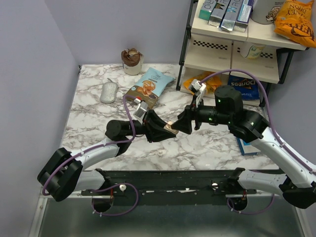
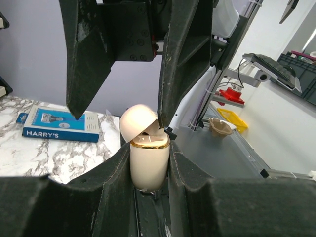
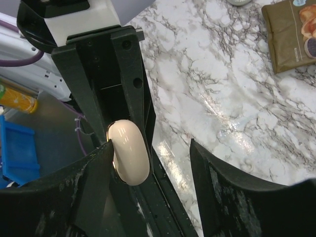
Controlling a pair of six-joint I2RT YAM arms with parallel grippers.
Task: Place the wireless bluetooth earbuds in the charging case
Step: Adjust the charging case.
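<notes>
Where the left gripper (image 1: 166,129) closes, its two dark fingers (image 2: 114,170) are clenched on the charging case (image 2: 148,168), one on each flank of the cream body, which stands upright between them in the left wrist view. The domed lid (image 2: 139,123) is swung open and tipped to one side above a thin gold rim (image 2: 149,144). What lies inside the open mouth cannot be made out.

The right gripper (image 1: 181,121) meets it nose to nose, jaws released and standing wide apart, gripping nothing. In its own wrist view the case rests against the inner face of one finger (image 3: 94,187) and is well apart from the other. Seen from the left wrist, one right finger (image 2: 183,59) comes down with its tip at the case's mouth, just beside the lid's edge (contact there is too close to call).

From above, the two grippers and the case sit over the near middle of the marble table (image 1: 94,123). Farther back lie a grey oval object (image 1: 108,92) and a brown and light blue snack bag (image 1: 155,81), with a small cup (image 1: 132,61) behind them. A blue Harry's box (image 2: 59,126) lies at the table's right edge, near a shelf (image 1: 232,47) of packets.
</notes>
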